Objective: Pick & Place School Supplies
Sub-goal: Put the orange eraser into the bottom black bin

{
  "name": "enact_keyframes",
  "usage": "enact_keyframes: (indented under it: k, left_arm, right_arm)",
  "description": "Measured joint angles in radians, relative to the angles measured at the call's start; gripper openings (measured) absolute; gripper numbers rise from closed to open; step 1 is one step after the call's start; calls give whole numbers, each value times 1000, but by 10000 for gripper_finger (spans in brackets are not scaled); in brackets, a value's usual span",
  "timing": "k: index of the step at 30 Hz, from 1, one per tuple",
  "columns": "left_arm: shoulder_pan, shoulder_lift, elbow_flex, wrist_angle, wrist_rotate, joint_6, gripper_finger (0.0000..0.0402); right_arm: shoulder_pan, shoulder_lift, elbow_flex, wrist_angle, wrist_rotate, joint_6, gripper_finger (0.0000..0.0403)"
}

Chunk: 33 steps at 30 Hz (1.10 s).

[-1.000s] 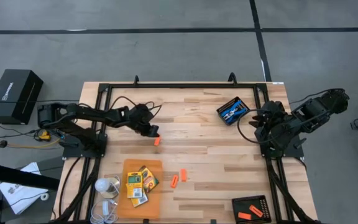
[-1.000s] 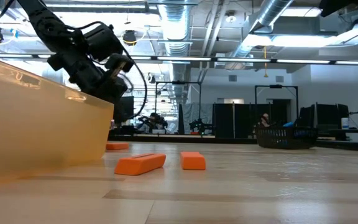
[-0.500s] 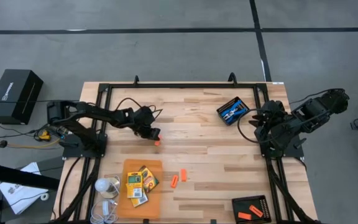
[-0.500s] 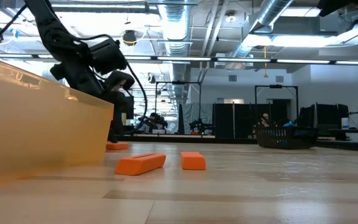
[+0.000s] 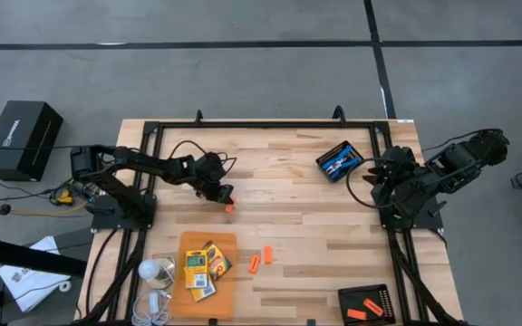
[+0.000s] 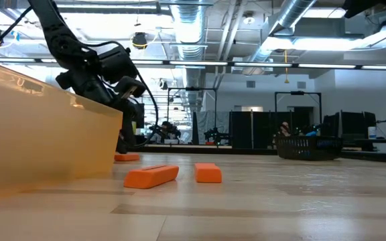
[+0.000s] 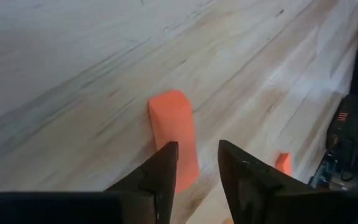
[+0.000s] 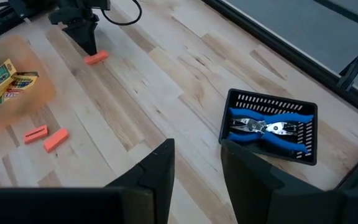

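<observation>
Two arms stand at the wooden table. The left gripper is low over the middle-left part of the table, directly above one orange stick that lies flat on the wood. From the wrist camera I see its fingers parted, with the near end of this stick reaching between their tips; the fingers do not press on it.

Two more orange sticks lie side by side nearer to the front edge, just beside the orange bin. In this bin rest the yellow-and-green crayon boxes, touching each other.

The right gripper waits at the right side of the table, and its fingers are also apart, holding nothing. Near it, a black tray contains the blue-handled tool. Another black tray at the front right corner holds two orange sticks.
</observation>
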Motion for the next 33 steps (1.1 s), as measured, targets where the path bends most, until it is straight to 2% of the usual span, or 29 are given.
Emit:
enact_keyframes:
  k: [8,17,23,29,33]
  left_arm:
    - [6,-7,-80,6,-6,-9,100]
    - [40,-3,-103,52,36,-30,93]
    - [44,-4,-105,48,37,-6,22]
    - [43,-25,-93,66,42,-8,22]
    - [41,-89,-28,83,35,-24,22]
  right_arm:
    - [0,0,0,-3,0,0,123]
    - [0,0,0,-6,0,0,122]
    - [0,0,0,-6,0,0,123]
    - [0,0,0,-6,0,0,122]
    - [0,0,0,-6,0,0,122]
